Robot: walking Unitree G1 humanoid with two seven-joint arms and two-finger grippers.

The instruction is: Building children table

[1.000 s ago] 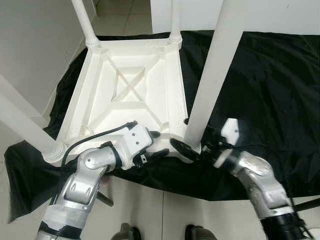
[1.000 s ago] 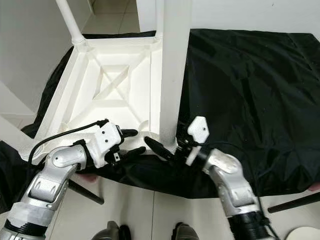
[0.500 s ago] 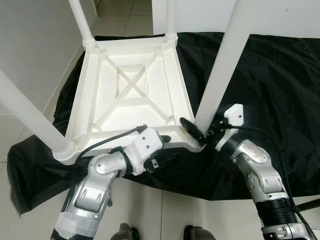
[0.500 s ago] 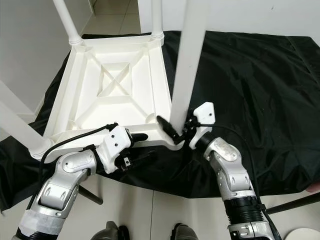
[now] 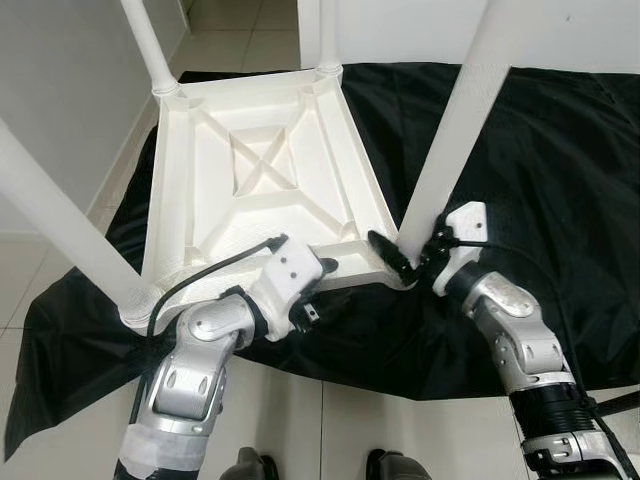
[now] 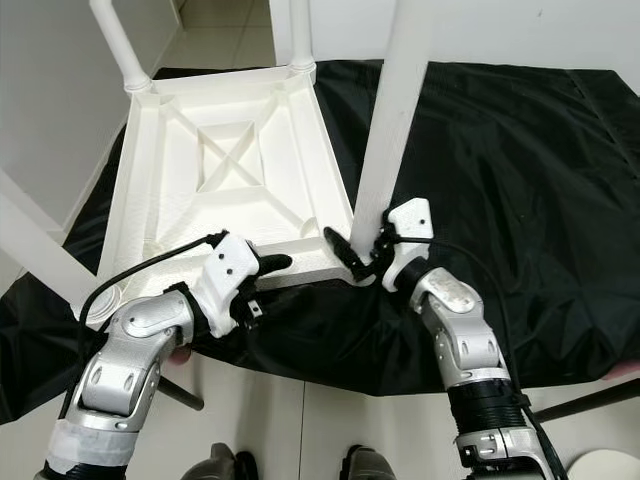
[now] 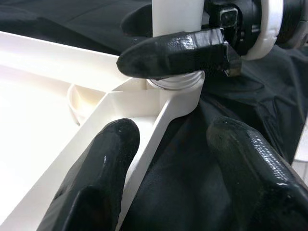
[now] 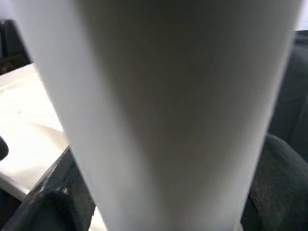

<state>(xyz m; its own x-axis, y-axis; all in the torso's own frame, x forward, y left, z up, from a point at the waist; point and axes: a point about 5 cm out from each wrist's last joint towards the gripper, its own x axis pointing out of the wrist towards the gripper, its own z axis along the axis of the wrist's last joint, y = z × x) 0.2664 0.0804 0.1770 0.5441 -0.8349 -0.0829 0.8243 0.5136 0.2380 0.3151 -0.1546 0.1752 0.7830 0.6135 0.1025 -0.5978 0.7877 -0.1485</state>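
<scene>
A white plastic children's table (image 5: 262, 180) lies upside down on a black cloth (image 5: 560, 190) spread over a table on a pale tiled floor (image 5: 330, 430), its ribbed underside facing up with a cross-shaped brace in the middle. Four white legs stand up from its corners (the two far ones are cut off by the top of the head views). The right gripper (image 5: 412, 262) is clamped on the near-right table leg (image 5: 452, 130) just above the corner socket, one black finger on each side of the tube; the right wrist view shows that leg as a blurred white column between the dark fingers. The left gripper (image 5: 322, 288) sits at the table's near edge beside that same corner, its fingers (image 7: 96, 178) apart, one resting on the white rim and the other over the cloth. The near-left leg (image 5: 60, 235) leans out toward the grey wall (image 5: 70, 90)
</scene>
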